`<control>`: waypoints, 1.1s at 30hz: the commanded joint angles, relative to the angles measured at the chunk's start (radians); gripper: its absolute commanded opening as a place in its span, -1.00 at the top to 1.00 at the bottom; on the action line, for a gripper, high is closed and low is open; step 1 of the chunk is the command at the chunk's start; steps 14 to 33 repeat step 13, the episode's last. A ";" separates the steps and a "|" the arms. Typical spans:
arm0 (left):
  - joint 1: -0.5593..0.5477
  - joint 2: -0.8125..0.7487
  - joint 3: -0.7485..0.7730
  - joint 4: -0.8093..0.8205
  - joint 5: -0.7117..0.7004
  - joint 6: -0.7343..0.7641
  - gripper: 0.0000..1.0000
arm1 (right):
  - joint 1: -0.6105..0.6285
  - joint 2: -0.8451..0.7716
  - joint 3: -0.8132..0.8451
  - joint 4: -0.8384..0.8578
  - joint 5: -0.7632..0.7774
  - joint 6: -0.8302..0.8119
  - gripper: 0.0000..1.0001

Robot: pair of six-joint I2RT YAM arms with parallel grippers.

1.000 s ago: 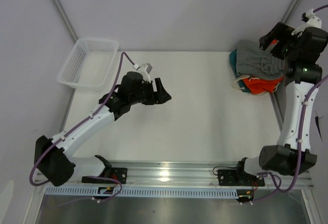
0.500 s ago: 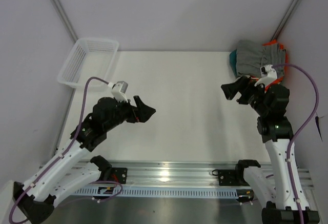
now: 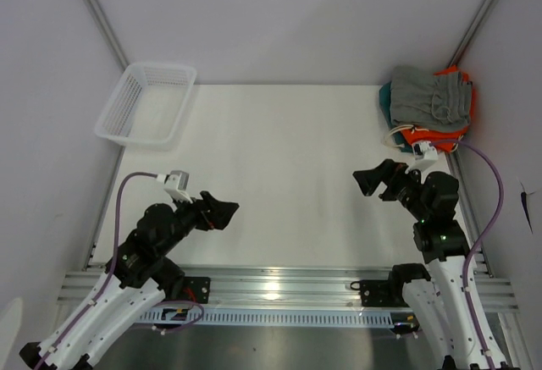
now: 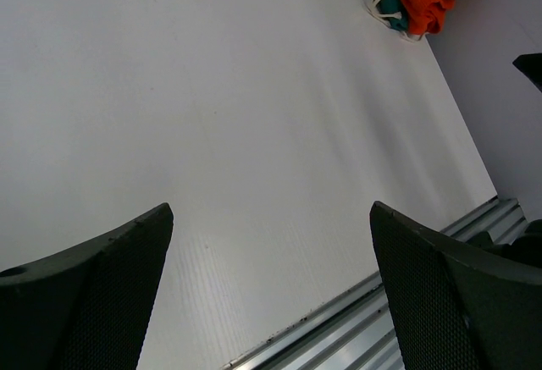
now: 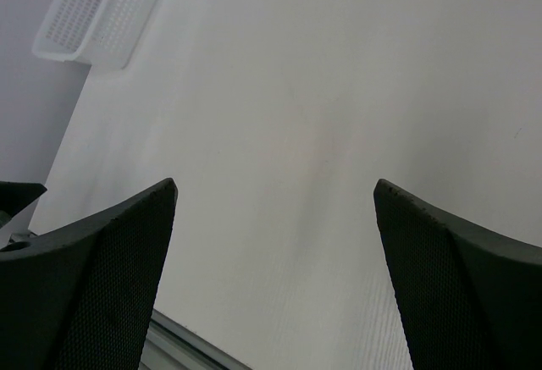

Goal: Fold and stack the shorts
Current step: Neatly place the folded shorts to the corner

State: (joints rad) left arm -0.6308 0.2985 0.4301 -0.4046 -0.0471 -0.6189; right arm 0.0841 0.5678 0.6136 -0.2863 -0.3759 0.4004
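Left hand (image 3: 220,214) and right hand (image 3: 371,181) both hang wide and empty over the desk (image 3: 288,146), well apart from the grey shorts (image 3: 426,99), which top an orange garment (image 3: 428,140) in the far right corner, seemingly stacked there already.

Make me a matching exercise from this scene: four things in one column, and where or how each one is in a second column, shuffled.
Column one:
1. shorts
2. basket
3. orange garment
4. left gripper

Column two:
A. at the far left corner of the table
B. topmost at the far right corner
C. open and empty
D. partly covered by a grey garment

Pairs: 1-B, 2-A, 3-D, 4-C
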 commanded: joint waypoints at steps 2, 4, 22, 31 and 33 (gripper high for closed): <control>-0.006 -0.055 -0.024 -0.011 -0.036 0.016 -0.98 | 0.008 -0.013 -0.028 0.082 -0.020 0.005 -0.99; -0.006 -0.042 -0.022 -0.002 -0.028 0.018 -0.98 | 0.008 -0.016 -0.031 0.087 -0.023 0.003 -0.99; -0.006 0.016 0.006 0.032 -0.034 0.031 -0.98 | 0.008 -0.016 -0.031 0.076 -0.023 -0.009 -0.99; -0.006 0.016 0.006 0.032 -0.034 0.031 -0.98 | 0.008 -0.016 -0.031 0.076 -0.023 -0.009 -0.99; -0.006 0.016 0.006 0.032 -0.034 0.031 -0.98 | 0.008 -0.016 -0.031 0.076 -0.023 -0.009 -0.99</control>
